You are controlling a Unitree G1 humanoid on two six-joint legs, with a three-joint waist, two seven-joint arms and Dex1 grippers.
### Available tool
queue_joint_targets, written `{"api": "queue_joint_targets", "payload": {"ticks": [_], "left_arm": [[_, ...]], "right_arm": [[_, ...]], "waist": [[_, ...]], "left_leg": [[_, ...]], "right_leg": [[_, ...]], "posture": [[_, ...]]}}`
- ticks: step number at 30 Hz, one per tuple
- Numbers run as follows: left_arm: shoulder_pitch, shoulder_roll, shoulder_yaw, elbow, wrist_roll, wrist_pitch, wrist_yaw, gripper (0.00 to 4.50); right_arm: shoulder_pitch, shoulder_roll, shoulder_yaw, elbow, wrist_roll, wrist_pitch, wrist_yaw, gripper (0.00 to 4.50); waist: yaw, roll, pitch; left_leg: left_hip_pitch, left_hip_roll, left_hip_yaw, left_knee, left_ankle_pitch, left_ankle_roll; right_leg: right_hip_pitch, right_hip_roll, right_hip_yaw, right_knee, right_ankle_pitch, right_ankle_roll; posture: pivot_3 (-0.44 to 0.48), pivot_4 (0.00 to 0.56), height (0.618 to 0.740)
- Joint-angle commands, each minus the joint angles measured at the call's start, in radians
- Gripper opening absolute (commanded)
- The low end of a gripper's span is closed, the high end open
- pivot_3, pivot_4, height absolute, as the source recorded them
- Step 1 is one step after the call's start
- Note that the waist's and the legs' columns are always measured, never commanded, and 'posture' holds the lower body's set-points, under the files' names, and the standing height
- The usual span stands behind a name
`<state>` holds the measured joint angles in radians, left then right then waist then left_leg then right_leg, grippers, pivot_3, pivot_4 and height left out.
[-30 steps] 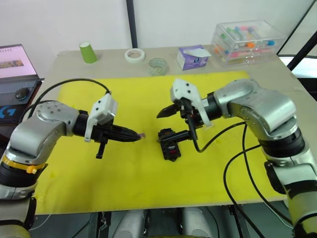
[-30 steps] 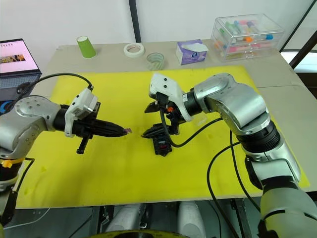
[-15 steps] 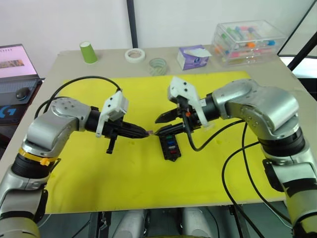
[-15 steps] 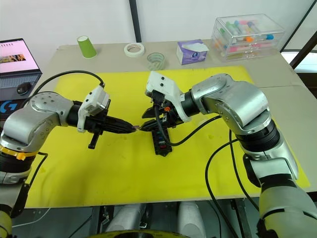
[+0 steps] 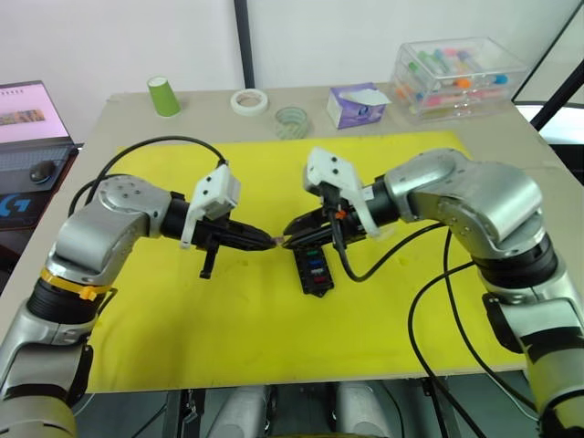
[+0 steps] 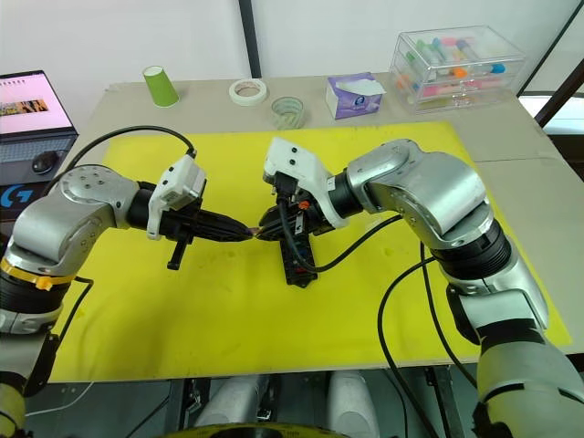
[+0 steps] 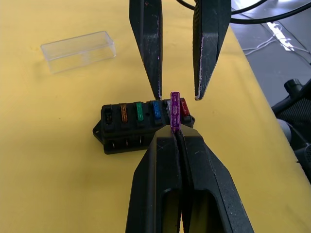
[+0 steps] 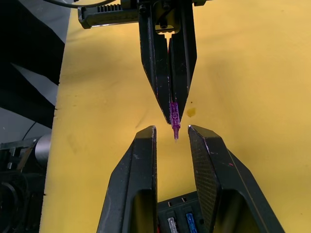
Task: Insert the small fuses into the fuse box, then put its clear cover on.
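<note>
Purple fuse (image 7: 174,110): left gripper (image 7: 176,130) is pinching it above the fuse box (image 7: 146,127), offering it to the right gripper (image 8: 172,132), fingers parted; the receiver should be closing squarely, blades downward.

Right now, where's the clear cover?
The clear cover lies flat on the yellow mat, apart from the fuse box, seen in the left wrist view beyond the box's end farthest from the purple fuse.
</note>
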<state>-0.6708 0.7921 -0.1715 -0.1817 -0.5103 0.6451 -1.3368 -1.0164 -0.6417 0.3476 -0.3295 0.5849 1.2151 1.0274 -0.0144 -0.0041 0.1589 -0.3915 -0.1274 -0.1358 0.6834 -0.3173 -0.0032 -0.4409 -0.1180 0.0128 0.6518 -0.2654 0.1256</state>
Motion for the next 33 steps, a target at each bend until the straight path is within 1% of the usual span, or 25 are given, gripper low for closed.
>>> {"api": "queue_joint_targets", "payload": {"ticks": [1,19,21,23,24,33], "left_arm": [[-0.020,0.000,0.010,-0.010,-0.002,-0.011,-0.005,0.00],[-0.013,-0.005,0.012,-0.014,0.001,-0.011,0.001,0.00],[-0.012,-0.005,0.010,-0.014,0.003,-0.013,0.002,0.00],[-0.012,-0.005,0.008,-0.016,0.005,-0.014,0.003,0.00],[-0.011,-0.005,0.007,-0.016,0.006,-0.015,0.002,0.00],[-0.006,0.000,-0.001,-0.016,0.021,-0.023,0.000,0.00]], "right_arm": [[-0.031,0.014,-0.009,-0.014,0.011,-0.015,-0.002,1.04],[-0.035,0.019,0.012,-0.001,0.005,-0.038,0.003,1.04],[-0.035,0.019,0.011,-0.001,0.006,-0.037,0.002,0.71],[-0.036,0.018,0.009,-0.003,0.008,-0.035,0.002,0.15],[-0.036,0.018,0.009,-0.003,0.008,-0.034,0.002,0.03],[-0.041,0.015,0.014,0.001,0.003,-0.037,0.003,0.03]], "waist": [[0.000,0.000,0.000],[-0.001,0.000,0.000],[-0.001,0.000,0.000],[-0.001,0.000,0.000],[-0.001,0.000,0.000],[-0.001,0.000,0.000]], "left_leg": [[0.000,0.000,0.000,0.000,0.000,0.000],[0.000,0.000,0.000,0.000,0.000,0.000],[0.000,0.000,0.000,0.000,0.000,0.000],[0.000,0.000,0.000,0.000,0.000,0.000],[0.000,0.000,0.000,0.000,0.000,0.000],[0.000,0.000,0.000,0.000,0.000,0.000]], "right_leg": [[0.000,0.000,0.000,0.000,0.000,0.000],[0.000,0.000,0.000,0.000,0.000,0.000],[0.000,0.000,0.000,0.000,0.000,0.000],[0.000,0.000,0.000,0.000,0.000,0.000],[0.000,0.000,0.000,0.000,0.000,0.000],[0.000,0.000,0.000,0.000,0.000,0.000]], "posture": [[0.000,0.150,0.740],[0.000,0.150,0.740],[0.000,0.150,0.740],[0.000,0.150,0.740],[0.000,0.150,0.740],[0.000,0.150,0.740]]}}
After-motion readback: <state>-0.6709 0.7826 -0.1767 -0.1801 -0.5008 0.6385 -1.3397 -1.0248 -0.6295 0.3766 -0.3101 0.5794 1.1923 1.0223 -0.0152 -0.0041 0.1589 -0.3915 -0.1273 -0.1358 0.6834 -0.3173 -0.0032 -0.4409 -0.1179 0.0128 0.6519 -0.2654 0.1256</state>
